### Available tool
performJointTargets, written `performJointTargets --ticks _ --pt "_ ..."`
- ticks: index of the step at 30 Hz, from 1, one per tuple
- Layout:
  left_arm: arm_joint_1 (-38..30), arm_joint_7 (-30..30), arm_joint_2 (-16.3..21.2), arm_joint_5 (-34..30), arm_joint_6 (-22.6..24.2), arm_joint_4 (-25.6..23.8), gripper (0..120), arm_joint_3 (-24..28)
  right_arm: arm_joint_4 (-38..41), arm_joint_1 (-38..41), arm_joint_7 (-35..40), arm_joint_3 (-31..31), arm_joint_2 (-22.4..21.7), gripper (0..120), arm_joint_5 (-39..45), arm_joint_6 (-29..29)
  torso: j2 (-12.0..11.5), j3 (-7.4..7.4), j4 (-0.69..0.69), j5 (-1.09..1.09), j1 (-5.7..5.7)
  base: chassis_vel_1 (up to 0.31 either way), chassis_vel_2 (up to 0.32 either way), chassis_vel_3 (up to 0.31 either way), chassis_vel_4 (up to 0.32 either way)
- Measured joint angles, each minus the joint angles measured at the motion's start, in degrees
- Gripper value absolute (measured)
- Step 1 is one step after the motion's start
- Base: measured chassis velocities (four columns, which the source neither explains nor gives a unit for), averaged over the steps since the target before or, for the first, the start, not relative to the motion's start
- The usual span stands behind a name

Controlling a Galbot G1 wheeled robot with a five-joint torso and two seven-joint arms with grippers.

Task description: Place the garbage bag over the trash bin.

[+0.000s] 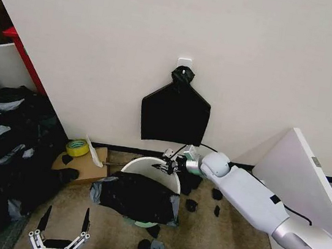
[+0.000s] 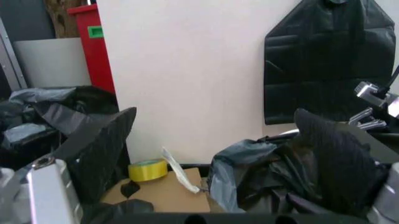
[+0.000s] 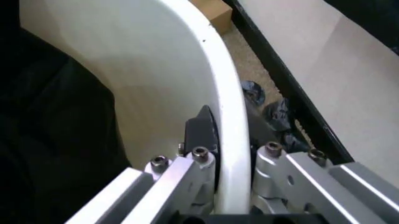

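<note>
Garbage bag (image 1: 134, 195) draped over trash bin's (image 1: 148, 163) near side; thin, slippery (take the hem). Right claw (image 1: 170, 160) clenched on far rim. Left claw (image 1: 62, 237) released, high, apart.

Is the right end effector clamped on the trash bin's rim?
Yes, the right end effector has one finger inside and one outside the white trash bin rim, straddling it closely.

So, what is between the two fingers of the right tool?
The white rim of the trash bin. In the right wrist view, the right tool straddles it, one finger inside the bin and one outside, apparently clamped on it.
</note>
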Motion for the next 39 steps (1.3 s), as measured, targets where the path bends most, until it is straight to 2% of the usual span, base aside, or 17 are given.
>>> performJointTargets --ticks 7,11,14,16,17,23,27,31,35,39 --pt "-0.28 0.00 -0.03 -0.43 0.29 -0.16 100 0.12 0.89 -1.26 1.96 0.61 -0.49 3 1.05 0.23 0.00 0.00 0.00 -0.01 0.00 0.000 0.000 0.000 0.000" --pt "-0.29 0.00 0.00 -0.62 0.39 -0.37 100 0.18 3.02 -3.13 5.53 2.08 -1.48 3 3.76 -0.93 0.00 0.01 0.01 0.03 0.00 0.000 0.000 0.000 0.000" --pt "-0.52 0.00 0.18 -1.03 0.70 -0.42 100 0.30 5.99 -4.90 9.32 3.49 -2.87 1 7.09 -3.75 -0.01 0.01 0.03 0.03 0.00 0.000 0.000 0.000 0.000" --pt "-0.97 0.04 0.50 -1.53 1.20 -0.59 100 0.56 9.37 -6.99 14.11 5.45 -4.35 1 12.02 -8.62 -0.01 0.01 0.02 0.02 0.00 0.000 0.000 0.000 0.000" --pt "-1.04 0.06 0.53 -1.59 1.29 -0.64 100 0.60 9.74 -7.25 14.66 5.75 -4.49 1 12.60 -9.13 -0.01 0.01 0.01 0.01 0.00 0.000 0.000 0.000 0.000" --pt "-1.97 0.31 1.53 -2.60 2.71 -1.43 100 1.19 16.86 -13.84 23.22 12.66 -6.61 1 20.36 -13.01 -0.01 0.01 0.01 0.00 0.00 0.000 0.000 0.000 0.000" --pt "-2.68 0.35 2.00 -3.38 2.99 -1.53 100 1.14 22.15 -20.42 31.41 20.30 -5.60 1 23.32 -15.49 -0.01 0.01 0.02 0.02 0.00 0.000 0.000 0.000 0.000" --pt "-3.09 0.36 2.51 -3.86 3.38 -1.73 100 1.23 25.89 -26.02 36.03 25.00 -5.25 1 24.06 -16.83 -0.01 0.01 0.02 0.02 0.00 0.000 0.000 0.000 0.000" --pt "-4.04 0.39 3.06 -4.29 3.89 -2.01 100 1.56 30.79 -33.56 38.21 30.45 -5.38 1 24.27 -15.34 -0.01 0.00 0.00 0.01 0.00 0.000 0.000 0.000 0.000" --pt "-4.19 0.44 3.37 -4.44 4.14 -2.33 100 1.85 34.29 -37.47 40.63 33.14 -5.09 1 25.03 -14.39 -0.01 0.00 0.00 0.00 0.00 0.000 0.000 0.000 0.000"
